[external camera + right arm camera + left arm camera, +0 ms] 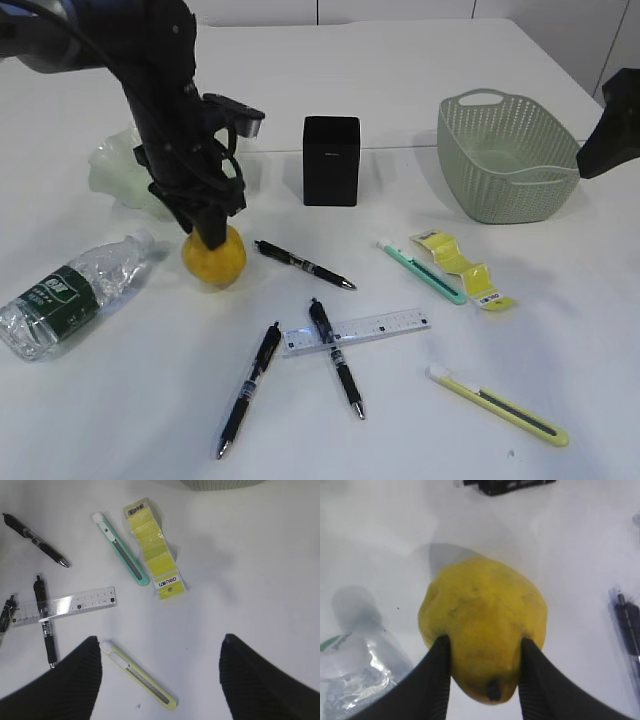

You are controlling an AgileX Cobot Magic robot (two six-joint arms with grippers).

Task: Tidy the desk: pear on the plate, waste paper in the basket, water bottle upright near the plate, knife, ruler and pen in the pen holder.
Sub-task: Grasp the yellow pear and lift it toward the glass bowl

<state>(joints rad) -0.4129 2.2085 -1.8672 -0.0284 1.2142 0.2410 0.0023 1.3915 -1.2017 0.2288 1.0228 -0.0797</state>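
On the white counter [420, 60] the basket [505, 160] sits near the right edge, the left gripper [482, 680] has its jaws clamped on the pear [482, 625] toward the left edge, just above the surface, and the right gripper [160, 680] hangs spread wide.

I read one brand: "deli", in black on the white end of the yellow paper strip [151, 550]. The ruler [65, 605] markings and bottle label [64, 295] print are too small for me to read.
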